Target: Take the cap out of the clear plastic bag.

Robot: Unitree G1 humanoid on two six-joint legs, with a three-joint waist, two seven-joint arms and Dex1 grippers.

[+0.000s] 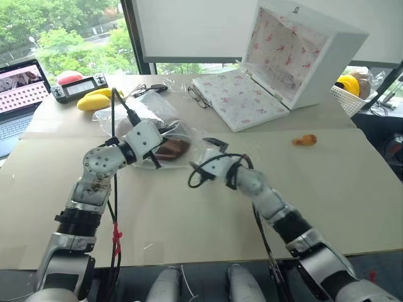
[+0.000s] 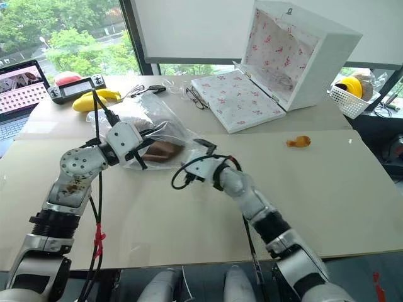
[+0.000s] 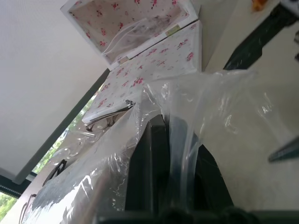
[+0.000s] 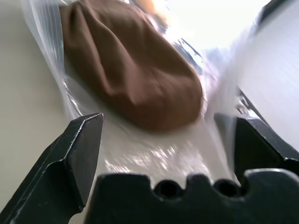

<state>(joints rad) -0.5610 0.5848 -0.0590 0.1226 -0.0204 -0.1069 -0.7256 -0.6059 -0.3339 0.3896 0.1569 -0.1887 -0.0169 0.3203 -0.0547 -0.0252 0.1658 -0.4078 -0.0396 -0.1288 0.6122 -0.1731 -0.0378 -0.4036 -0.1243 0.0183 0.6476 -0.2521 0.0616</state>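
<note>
Two end effectors: my left end effector pinches the clear plastic bag; right end effector, released, faces the cap dead ahead, center frame.

The left gripper is clamped shut on plastic film, its arm reaching far and rightward. The right gripper points far-left, fingers spread wide apart.

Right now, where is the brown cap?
The cap lies inside the clear plastic bag on the table, between the left gripper and the right gripper.
</note>
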